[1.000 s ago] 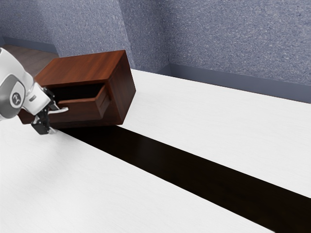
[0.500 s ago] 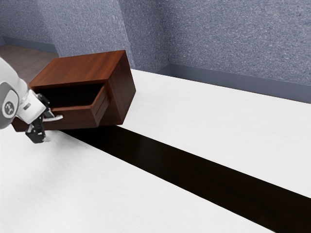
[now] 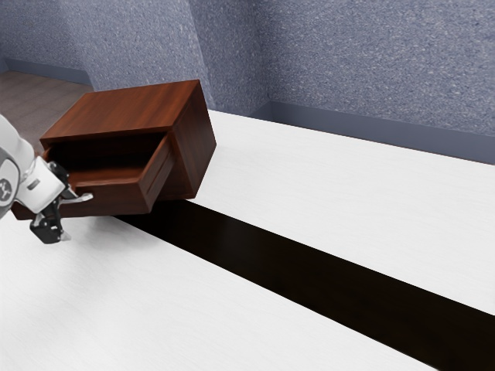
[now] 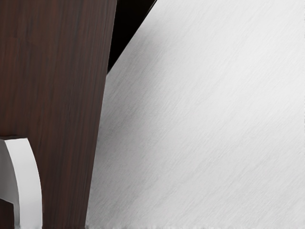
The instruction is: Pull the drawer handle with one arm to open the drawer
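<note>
Drawer [image 3: 116,199] stands partly out of the cabinet [image 3: 147,116], which sits near the table's [image 3: 325,193] far edge, at the exterior view's left. My gripper [image 3: 48,230] is at the white handle [image 3: 79,198], though I cannot tell from here whether it's clamped on. I'd pull straight along the slide, level, with no twist, or the cabinet may drag.

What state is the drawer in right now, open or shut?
Open, partway. The drawer juts out of the cabinet with its dark inside showing, and the gripper is at its white handle.
</note>
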`<state>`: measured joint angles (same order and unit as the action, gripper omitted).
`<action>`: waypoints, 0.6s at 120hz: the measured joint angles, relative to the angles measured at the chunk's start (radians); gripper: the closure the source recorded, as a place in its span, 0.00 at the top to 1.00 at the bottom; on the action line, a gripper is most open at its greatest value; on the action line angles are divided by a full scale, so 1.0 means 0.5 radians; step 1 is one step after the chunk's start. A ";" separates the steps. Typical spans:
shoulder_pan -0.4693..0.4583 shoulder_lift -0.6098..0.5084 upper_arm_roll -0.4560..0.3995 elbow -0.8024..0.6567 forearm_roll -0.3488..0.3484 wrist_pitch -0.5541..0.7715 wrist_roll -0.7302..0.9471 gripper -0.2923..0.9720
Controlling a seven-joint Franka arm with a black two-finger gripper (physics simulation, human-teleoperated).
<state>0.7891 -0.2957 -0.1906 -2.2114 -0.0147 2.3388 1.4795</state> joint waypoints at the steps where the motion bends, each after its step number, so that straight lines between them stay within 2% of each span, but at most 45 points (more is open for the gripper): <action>1: 0.000 -0.004 0.000 -0.002 0.000 0.001 0.000 0.74; 6: 0.002 -0.025 0.001 -0.022 0.001 0.004 -0.003 0.72; 12: 0.002 -0.041 0.001 -0.038 0.000 0.008 -0.005 0.78; 57: -0.003 -0.091 0.004 -0.015 -0.027 0.048 -0.018 0.77; 65: -0.010 -0.123 -0.005 0.043 -0.078 -0.060 -0.090 0.77; 72: -0.016 -0.131 -0.099 0.201 -0.109 -0.290 -0.221 0.77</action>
<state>0.7809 -0.3613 -0.2403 -2.1111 -0.0693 2.1936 1.3689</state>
